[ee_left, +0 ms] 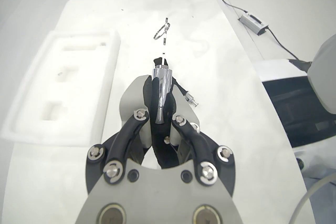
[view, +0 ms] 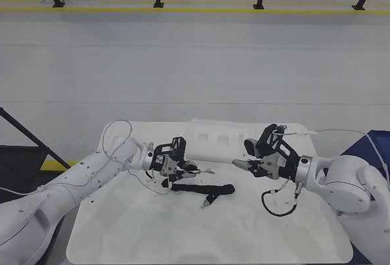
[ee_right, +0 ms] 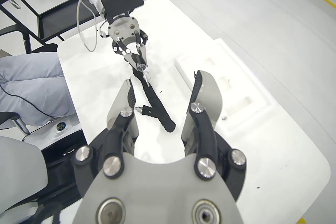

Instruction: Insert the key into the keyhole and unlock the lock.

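lock point(ee_left: 163, 83): polished chrome metal, mirror-glossy
key point(ee_left: 164, 38): thin bright metal
cable point(ee_right: 155, 104): black cloth sleeve, matt
tray point(ee_left: 31, 104): white foam, matt
table point(ee_left: 223, 64): white, smooth

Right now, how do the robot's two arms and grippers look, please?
Both arms have smooth white rounded shells. The left arm carries a thin white cable, the right arm a looped black cable. The left gripper and right gripper match: grey metal plate, black links with silver bolts, pale grey fingers with black pads.
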You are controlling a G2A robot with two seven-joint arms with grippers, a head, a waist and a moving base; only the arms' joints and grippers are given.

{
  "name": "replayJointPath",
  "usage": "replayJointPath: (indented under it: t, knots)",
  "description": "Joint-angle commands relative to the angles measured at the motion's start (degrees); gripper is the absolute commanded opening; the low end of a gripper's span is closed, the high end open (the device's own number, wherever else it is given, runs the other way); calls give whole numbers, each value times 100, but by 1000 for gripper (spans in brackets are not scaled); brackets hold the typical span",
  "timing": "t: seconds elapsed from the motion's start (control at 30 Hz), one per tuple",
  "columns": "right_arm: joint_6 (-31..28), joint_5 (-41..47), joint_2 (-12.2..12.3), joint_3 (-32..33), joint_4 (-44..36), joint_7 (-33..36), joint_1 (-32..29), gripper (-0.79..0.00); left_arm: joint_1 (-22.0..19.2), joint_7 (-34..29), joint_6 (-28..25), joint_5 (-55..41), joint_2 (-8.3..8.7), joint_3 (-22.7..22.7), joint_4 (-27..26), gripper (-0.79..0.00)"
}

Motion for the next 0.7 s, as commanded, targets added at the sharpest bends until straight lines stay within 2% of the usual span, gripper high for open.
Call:
replayJointPath:
  t: [0.0,0.07,0.1,0.13,0.17,0.2,0.43,0.57,0.67]
  knots:
    - [-25,22,8,77,-17,11,-26,-234,48,-258,0,120,-76,0,45,-785]
    - [-39,49,12,130,-26,15,-47,-145,102,-442,0,162,-161,0,73,-767]
    - [-48,53,13,150,-32,14,-52,-105,135,-491,0,164,-203,0,88,-594]
    - [-55,61,13,165,-33,6,-57,-65,165,-564,0,195,-243,0,111,-348]
    - [-61,68,12,174,-33,0,-60,-31,196,-611,0,224,-282,0,113,-37]
    - [-69,73,11,176,-32,0,-59,0,246,-614,0,223,-318,0,103,0]
    - [-239,248,-21,115,164,-106,82,0,229,-568,0,2,-448,0,283,0]
    - [-488,407,-51,31,410,-162,316,0,42,-261,0,-362,-399,0,261,0]
    - [-852,559,-89,-106,730,-215,617,0,-233,-83,0,-681,-294,0,178,0]
